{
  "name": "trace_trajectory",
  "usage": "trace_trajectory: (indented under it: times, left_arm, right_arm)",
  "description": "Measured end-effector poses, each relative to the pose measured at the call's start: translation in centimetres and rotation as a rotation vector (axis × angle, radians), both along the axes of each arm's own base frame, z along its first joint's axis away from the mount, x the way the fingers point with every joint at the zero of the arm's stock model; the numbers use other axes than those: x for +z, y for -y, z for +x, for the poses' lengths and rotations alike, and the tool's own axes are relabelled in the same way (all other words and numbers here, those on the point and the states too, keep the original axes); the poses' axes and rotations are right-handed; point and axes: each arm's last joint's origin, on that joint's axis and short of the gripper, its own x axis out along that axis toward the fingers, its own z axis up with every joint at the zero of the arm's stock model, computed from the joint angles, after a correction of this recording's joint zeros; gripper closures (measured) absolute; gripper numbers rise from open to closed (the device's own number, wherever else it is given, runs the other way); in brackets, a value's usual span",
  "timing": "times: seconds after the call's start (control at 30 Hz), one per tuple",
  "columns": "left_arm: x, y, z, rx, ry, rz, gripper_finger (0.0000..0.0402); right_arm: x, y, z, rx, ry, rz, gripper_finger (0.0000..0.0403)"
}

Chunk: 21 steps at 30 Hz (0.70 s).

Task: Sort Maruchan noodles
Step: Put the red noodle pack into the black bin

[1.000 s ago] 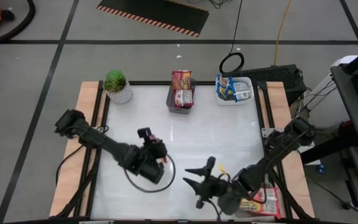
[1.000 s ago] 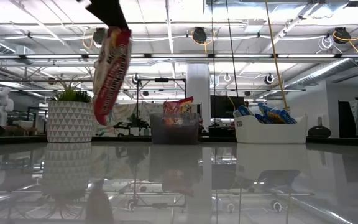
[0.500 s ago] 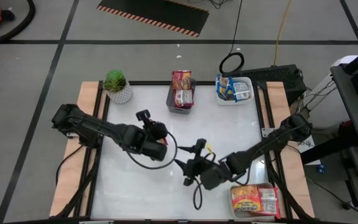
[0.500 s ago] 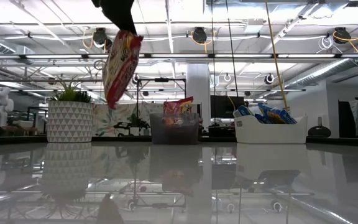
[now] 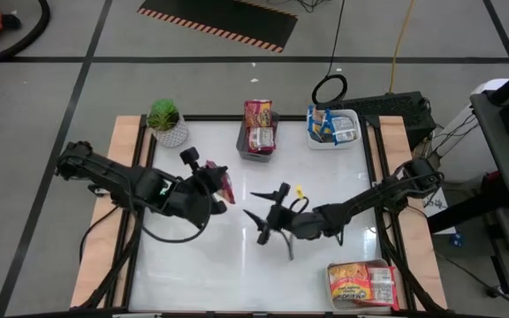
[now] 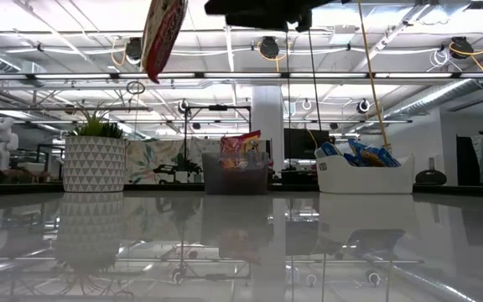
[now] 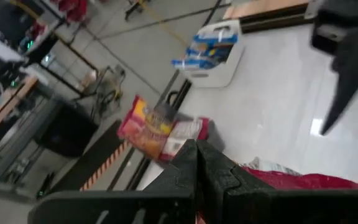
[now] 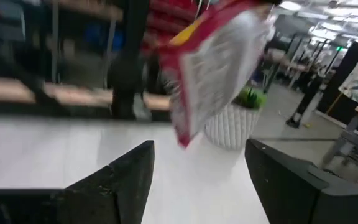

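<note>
The tabletop (image 5: pixel 325 177) is a wide white glossy sheet. Along its far edge stand a potted plant (image 5: pixel 166 121), a grey tray (image 5: pixel 256 141) with red packets standing in it, and a white tray (image 5: pixel 332 128) holding blue ones. A small stack of orange-and-red noodle packets (image 5: pixel 362 284) lies at the near right corner, well apart from both trays.

Both arms are out over the middle. The left tool (image 5: pixel 216 184) is clamped shut on a red-and-yellow noodle packet (image 5: pixel 225 185), which hangs high off the surface. From table level that packet (image 6: pixel 163 33) dangles edge-down near the top of the view, with clear air beneath it. The right tool (image 5: pixel 269 218) sits just beside it, nearer the front. Its fingers are spread wide and hold nothing. Its own camera looks between them at the hanging packet (image 8: pixel 219 59), with the plant behind.

My guess is the red packet is bound for the grey tray, since the ones already there match its colour. To do this well, the left arm should keep its pinch firm and hold the packet steady for the right tool to take. It should wait until the right fingers have closed on the packet, and only then let go. A packet hanging by one edge can swing, so a slow, level approach would help. The right arm should move in and close on the packet to take it over.
</note>
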Motion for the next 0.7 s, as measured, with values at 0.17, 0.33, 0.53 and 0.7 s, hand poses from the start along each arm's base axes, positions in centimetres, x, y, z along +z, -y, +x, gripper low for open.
trace_trajectory:
  times: [0.17, 0.33, 0.53, 0.7]
  left_arm:
    - [0.3, 0.1, 0.8, -0.036, 0.017, 0.04, 0.0399]
    - [0.9, 0.0, 1.6, -0.079, 0.056, 0.048, 0.0399]
    - [1.4, -0.2, 2.3, -0.151, 0.081, 0.023, 0.0399]
    - [1.4, -0.7, 2.5, -0.165, 0.082, 0.007, 0.0399]
  right_arm:
    - [-0.7, 0.6, -1.0, -0.004, 0.15, 0.065, 0.0156]
    - [-0.8, 0.6, -1.1, -0.005, 0.161, 0.082, 0.0156]
    - [-0.8, 1.2, -1.0, -0.023, 0.17, 0.099, 0.0156]
    - [-1.1, 1.9, -0.6, -0.021, 0.199, 0.178, 0.0156]
